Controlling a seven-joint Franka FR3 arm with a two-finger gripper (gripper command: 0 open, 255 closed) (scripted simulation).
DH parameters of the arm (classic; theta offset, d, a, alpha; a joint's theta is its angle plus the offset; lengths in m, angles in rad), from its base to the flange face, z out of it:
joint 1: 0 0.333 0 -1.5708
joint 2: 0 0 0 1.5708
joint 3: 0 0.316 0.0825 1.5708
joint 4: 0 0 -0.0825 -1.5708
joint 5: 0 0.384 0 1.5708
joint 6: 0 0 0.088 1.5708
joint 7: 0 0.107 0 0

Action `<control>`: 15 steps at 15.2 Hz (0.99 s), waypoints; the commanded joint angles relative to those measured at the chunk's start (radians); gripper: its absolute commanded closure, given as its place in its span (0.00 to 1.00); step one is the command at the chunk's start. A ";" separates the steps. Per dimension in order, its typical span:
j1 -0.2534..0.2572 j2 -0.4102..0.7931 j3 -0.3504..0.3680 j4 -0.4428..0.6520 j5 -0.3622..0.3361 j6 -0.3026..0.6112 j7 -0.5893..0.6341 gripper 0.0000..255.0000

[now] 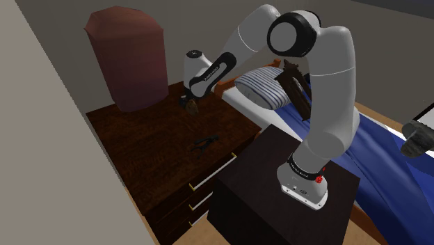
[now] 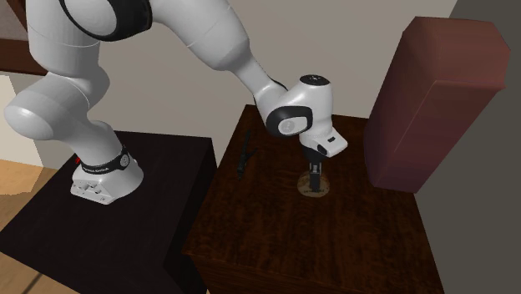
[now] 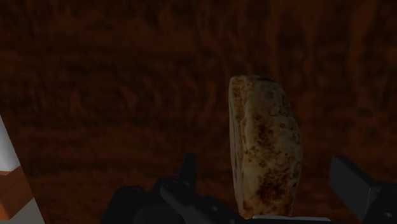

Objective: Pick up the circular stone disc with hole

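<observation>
Tan mottled stone disc [image 3: 264,153] lies on the dark wooden dresser [image 2: 275,242], straddled by the gripper [image 2: 314,178] with fingers spread, neither apparently touching, seemingly positioned to close on it

- Shoulder view: dim, soft even light; my arm [image 1: 327,83] is the brightest thing, dresser top [image 1: 160,139] nr black-brown.
- Second ext. view: brighter; tall red box [image 2: 434,92] paler on top face than sides, i.e. light from above.
- Wrist view: v. dark, reddish; disc [image 3: 264,153] a pale patch.
- All views: edges crisp, lines straight.
</observation>
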 commanded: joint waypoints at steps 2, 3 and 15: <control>0.000 0.006 -0.002 0.000 -0.002 0.006 0.001 1.00; 0.000 0.006 -0.002 0.000 -0.002 0.006 0.001 1.00; -0.008 -0.038 0.010 -0.007 0.011 -0.030 -0.012 1.00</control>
